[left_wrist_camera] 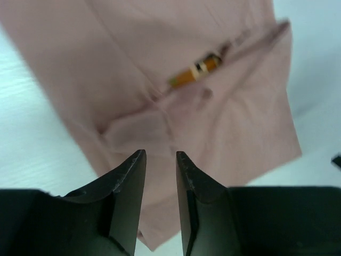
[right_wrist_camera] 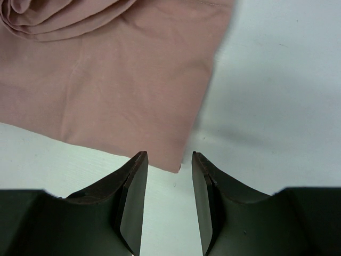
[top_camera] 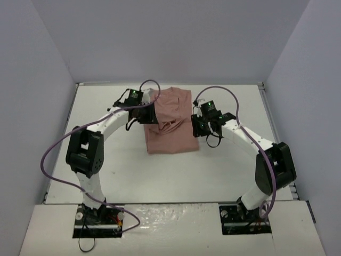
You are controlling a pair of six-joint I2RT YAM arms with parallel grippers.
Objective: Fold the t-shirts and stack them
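Seeing the pink t-shirt [top_camera: 170, 125] folded narrow, mid-table toward the far side, probably staged for another fold. Got left gripper [left_wrist_camera: 160, 153] over its left edge, right gripper [right_wrist_camera: 168, 154] at a right-side corner, both slightly parted, gripping nothing. Plenty of bare table [top_camera: 106, 170] near and left for swinging.

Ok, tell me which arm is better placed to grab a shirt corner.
Right, probably: the right gripper is open with a corner of the t-shirt just ahead; the left gripper hovers over a mid-fabric fold.
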